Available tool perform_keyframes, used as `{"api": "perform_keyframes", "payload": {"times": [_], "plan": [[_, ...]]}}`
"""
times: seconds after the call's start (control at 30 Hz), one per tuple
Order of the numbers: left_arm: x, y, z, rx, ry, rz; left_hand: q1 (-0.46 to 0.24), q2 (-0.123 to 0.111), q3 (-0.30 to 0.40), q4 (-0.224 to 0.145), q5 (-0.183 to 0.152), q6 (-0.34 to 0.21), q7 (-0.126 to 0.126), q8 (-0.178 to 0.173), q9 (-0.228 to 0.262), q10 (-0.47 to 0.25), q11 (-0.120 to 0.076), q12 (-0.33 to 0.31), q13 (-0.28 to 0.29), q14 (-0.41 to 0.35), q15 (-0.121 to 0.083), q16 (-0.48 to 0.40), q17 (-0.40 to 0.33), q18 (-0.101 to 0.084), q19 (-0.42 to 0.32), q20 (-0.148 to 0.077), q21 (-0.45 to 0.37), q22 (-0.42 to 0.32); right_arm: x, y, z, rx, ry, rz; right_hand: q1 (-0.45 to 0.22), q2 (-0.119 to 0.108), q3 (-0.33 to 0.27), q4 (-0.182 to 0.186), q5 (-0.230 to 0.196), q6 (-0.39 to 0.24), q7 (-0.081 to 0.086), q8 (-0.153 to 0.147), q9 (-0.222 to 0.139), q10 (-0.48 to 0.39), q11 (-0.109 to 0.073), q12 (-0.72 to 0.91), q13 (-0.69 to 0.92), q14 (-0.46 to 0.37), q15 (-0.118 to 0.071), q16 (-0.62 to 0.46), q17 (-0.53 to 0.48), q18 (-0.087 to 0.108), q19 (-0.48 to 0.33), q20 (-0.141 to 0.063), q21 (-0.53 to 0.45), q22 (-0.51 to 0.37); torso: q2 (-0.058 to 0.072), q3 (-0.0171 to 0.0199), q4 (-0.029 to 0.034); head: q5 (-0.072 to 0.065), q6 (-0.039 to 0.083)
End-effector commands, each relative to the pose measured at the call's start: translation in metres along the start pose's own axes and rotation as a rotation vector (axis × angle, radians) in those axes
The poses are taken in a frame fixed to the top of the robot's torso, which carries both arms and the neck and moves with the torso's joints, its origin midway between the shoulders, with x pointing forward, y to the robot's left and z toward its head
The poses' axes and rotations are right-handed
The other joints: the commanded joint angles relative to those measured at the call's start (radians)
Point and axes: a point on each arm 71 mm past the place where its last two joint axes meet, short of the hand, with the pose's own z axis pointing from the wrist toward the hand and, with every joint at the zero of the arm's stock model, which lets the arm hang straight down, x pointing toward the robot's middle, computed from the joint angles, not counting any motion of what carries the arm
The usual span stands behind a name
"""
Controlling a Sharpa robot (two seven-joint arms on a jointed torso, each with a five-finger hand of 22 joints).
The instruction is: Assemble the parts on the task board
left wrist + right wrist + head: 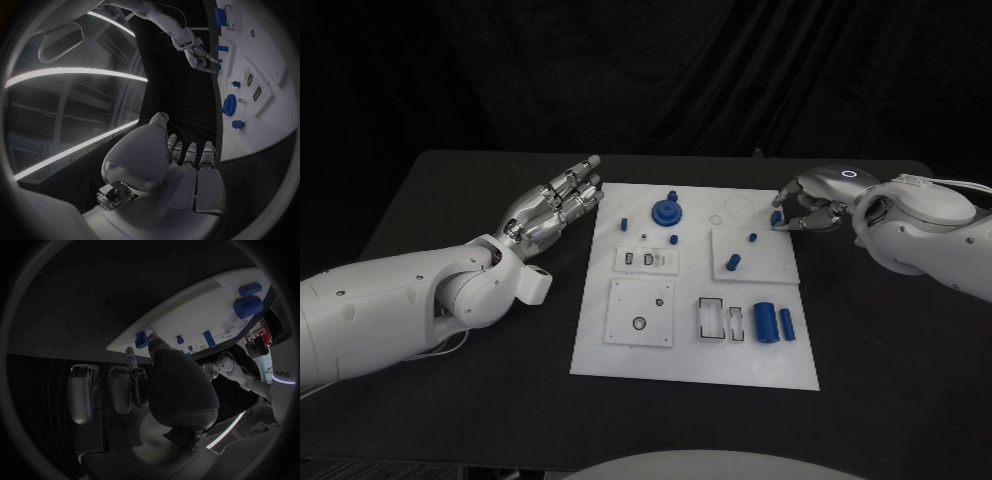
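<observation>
The white task board (689, 355) lies mid-table. A blue round knob (669, 211) stands near its far edge, with small blue pegs (626, 223) around it. A thick blue cylinder (766, 321) and a thinner one (788, 324) lie near the board's right edge. My left hand (560, 200) hovers flat beside the board's far left edge, its fingers straight and holding nothing. My right hand (805, 205) is at the far right corner, about to pinch a small blue peg (777, 216) between thumb and finger. The right wrist view shows that peg (130, 356) at the thumb tip, just inside the board's edge (187, 315).
Raised white plates sit on the board: one with slots (646, 260), one with a ring hole (642, 313), one bearing two pegs (750, 255). Two open rectangular pockets (723, 320) lie beside the cylinders. Black table (459, 400) surrounds the board.
</observation>
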Motion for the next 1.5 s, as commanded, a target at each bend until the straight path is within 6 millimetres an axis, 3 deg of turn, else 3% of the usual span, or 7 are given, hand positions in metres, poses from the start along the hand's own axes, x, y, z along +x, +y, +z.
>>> {"api": "perform_keyframes", "payload": {"times": [0.03, 0.43, 0.83, 1.5], "plan": [[0.0022, -0.0012, 0.0000, 0.030, 0.018, -0.009, 0.008, 0.002, 0.006, -0.002, 0.004, 0.003, 0.006, 0.001, 0.001, -0.001, 0.009, -0.005, -0.001, 0.000, 0.004, -0.004, -0.002, 0.006, 0.002, 0.006, 0.004, 0.001, 0.0013, -0.0003, 0.0002, -0.002, 0.003, -0.002, 0.006, 0.010, 0.001, -0.010, -0.003, 0.010, -0.001, 0.003, 0.003, 0.104, 0.005, 0.003, 0.263, 0.105, 0.005, 0.003, 0.263, -0.003, 0.079, 0.004, -0.003, 0.246, 0.000, -0.0001, 0.0003, 0.001, 0.000], [0.0023, -0.0009, 0.0002, 0.029, 0.020, -0.010, 0.008, 0.003, 0.008, -0.004, 0.004, 0.007, 0.009, 0.001, 0.002, -0.001, 0.011, -0.005, -0.001, 0.000, 0.006, -0.004, -0.002, 0.006, 0.002, 0.007, 0.004, 0.001, 0.0019, 0.0005, 0.0013, -0.008, 0.007, -0.003, 0.014, 0.019, -0.002, -0.030, -0.004, 0.036, -0.004, 0.016, 0.013, 0.104, 0.002, 0.003, 0.263, 0.105, 0.002, 0.003, 0.263, -0.004, 0.079, 0.001, -0.002, 0.247, 0.000, -0.0004, 0.0023, -0.001, -0.003], [0.0021, -0.0004, 0.0003, 0.027, 0.020, -0.010, 0.008, 0.003, 0.008, -0.004, 0.004, 0.007, 0.009, 0.001, 0.002, -0.001, 0.011, -0.005, -0.001, 0.000, 0.006, -0.004, -0.002, 0.006, 0.002, 0.007, 0.004, 0.001, 0.0030, 0.0019, 0.0026, -0.010, 0.007, -0.003, 0.016, 0.034, -0.016, -0.062, -0.004, 0.099, -0.004, 0.057, 0.063, 0.104, 0.002, 0.003, 0.263, 0.105, 0.000, 0.003, 0.263, -0.004, 0.079, -0.002, -0.002, 0.247, 0.000, -0.0001, 0.0000, 0.000, -0.004], [0.0016, 0.0001, 0.0001, 0.024, 0.021, -0.011, 0.007, 0.003, 0.010, -0.005, 0.004, 0.007, 0.011, 0.002, 0.002, -0.001, 0.013, -0.005, -0.001, 0.000, 0.007, -0.004, -0.002, 0.006, 0.001, 0.008, 0.004, 0.001, 0.0057, 0.0046, 0.0034, -0.019, -0.004, 0.001, 0.025, 0.057, -0.015, -0.083, -0.003, 0.123, -0.011, 0.078, 0.098, 0.104, -0.003, 0.003, 0.263, 0.105, -0.003, 0.003, 0.263, -0.004, 0.080, -0.004, -0.002, 0.247, 0.000, -0.0001, 0.0010, 0.003, -0.009]]}}
